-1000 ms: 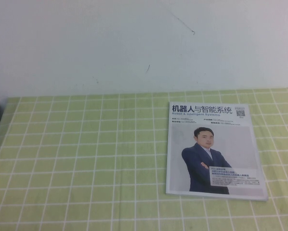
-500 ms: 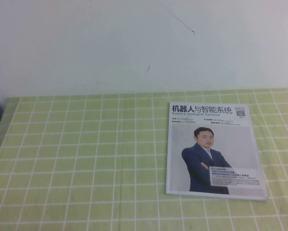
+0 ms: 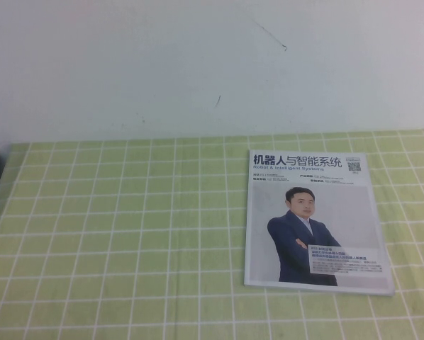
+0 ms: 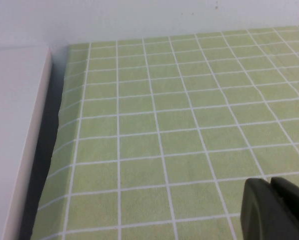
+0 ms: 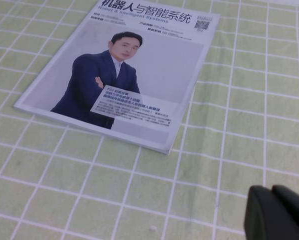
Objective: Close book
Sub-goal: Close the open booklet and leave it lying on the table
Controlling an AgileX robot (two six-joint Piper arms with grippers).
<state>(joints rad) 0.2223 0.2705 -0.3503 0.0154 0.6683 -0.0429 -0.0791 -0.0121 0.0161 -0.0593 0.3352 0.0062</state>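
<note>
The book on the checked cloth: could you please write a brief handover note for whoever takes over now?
Left gripper: shut, empty, over bare cloth by its left edge, away from the book.
Right gripper: shut, empty, above the cloth near the book, not touching it.
Book: closed, flat, cover up, on the cloth's right side.
Done: book closed. Left: nothing visible.

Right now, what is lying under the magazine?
The green checked cloth runs under the magazine, which lies closed and flat; the patch it covers is hidden. The left gripper hangs over bare cloth, the right gripper near the magazine, jaws shut.
</note>
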